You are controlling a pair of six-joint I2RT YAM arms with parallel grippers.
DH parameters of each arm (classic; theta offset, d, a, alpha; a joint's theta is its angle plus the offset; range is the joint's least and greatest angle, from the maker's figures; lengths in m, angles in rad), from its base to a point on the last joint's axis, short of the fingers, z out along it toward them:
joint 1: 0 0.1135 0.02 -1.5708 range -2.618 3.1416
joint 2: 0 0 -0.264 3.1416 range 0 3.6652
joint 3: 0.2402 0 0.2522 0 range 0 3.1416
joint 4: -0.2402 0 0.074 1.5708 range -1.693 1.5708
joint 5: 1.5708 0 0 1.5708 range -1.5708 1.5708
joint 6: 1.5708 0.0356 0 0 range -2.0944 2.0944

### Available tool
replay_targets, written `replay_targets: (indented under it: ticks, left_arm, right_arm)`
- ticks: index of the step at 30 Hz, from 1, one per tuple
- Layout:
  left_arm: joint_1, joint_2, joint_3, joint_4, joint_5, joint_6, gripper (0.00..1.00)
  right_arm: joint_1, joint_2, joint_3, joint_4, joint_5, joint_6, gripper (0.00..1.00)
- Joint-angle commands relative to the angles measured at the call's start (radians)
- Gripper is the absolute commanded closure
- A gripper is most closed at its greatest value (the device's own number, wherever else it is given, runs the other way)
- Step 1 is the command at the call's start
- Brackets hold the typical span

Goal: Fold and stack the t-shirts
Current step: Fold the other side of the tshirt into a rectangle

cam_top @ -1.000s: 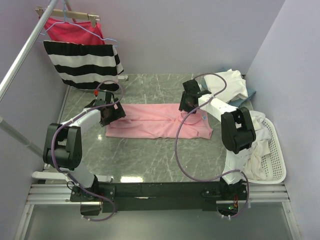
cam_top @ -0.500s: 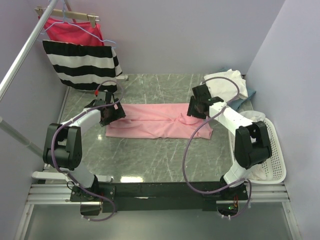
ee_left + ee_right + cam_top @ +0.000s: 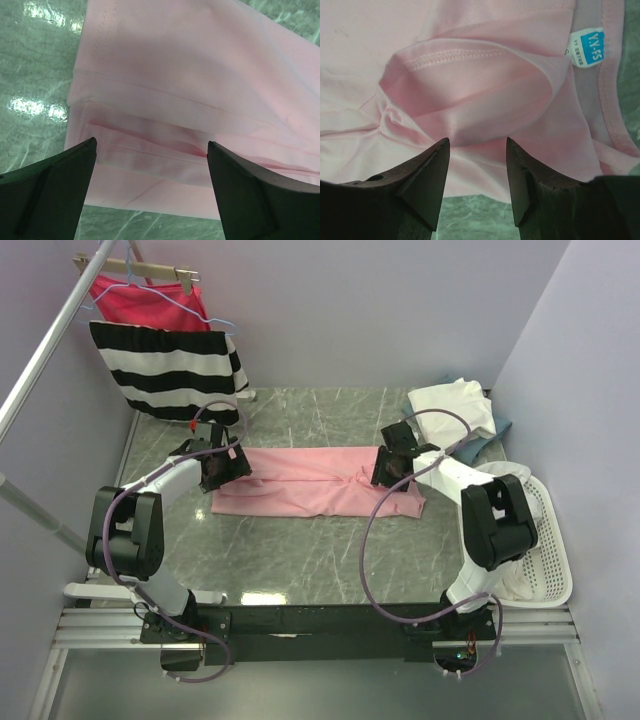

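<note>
Right gripper [image 3: 390, 464] is sitting nearer the arm bases than a second ago, over the collar end of the pink t-shirt [image 3: 310, 485]. Left gripper [image 3: 222, 468] isn't budging from the hem end.

Top view: the shirt is lying mid-table [image 3: 290, 550] as a long strip, sides already folded in. Cream-white t-shirts [image 3: 455, 405] are piling up at the far right, with more cloth in the basket [image 3: 555, 540]. Looks like the end-to-end fold is coming next.

Left wrist: left gripper [image 3: 150, 145] is hanging wide open, nothing between the jaws, straddling the stacked hem layers of the pink t-shirt [image 3: 200, 60]. I'm suggesting it drop straight down and take every layer. Catching only the top one would be peeling the side fold open.

Right wrist: right gripper [image 3: 477, 142] is standing partly open and empty above the tucked sleeve [image 3: 470, 85], with the neck label [image 3: 587, 46] off to the side. The cloth is bunching into a wrinkle at the left here. I'm advising a bite on sleeve and body together near the edge, then lifting both ends level so the strip isn't twisting.
</note>
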Motion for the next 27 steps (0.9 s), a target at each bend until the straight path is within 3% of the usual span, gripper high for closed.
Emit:
replay_targets:
  ticks: [1,8,10,14,17,19,27]
  left_arm:
    - [0.002,-0.003,0.023,-0.005,0.002,0.014,0.03]
    - [0.002,0.008,0.028,-0.008,-0.001,0.014,0.03]
    - [0.002,0.016,0.032,-0.012,0.002,0.014,0.03]
    - [0.002,0.022,0.037,-0.014,0.004,0.015,0.04]
    - [0.002,0.026,0.037,-0.012,0.007,0.015,0.04]
    - [0.002,0.025,0.035,-0.014,0.004,0.017,0.04]
    - [0.002,0.022,0.037,-0.018,-0.004,0.017,0.04]
  right_arm:
    - [-0.01,0.06,0.082,0.027,0.024,-0.011,0.44]
    - [-0.014,0.071,0.062,0.05,0.031,-0.001,0.45]
    - [-0.02,0.074,0.059,0.05,0.043,0.0,0.49]
    - [-0.034,0.077,0.056,0.076,0.041,-0.003,0.83]
    - [-0.048,0.096,0.084,0.082,0.036,-0.015,0.96]
    - [-0.06,0.1,0.107,0.087,0.034,-0.023,1.0]
    - [-0.103,0.126,0.193,0.082,0.033,-0.047,1.0]
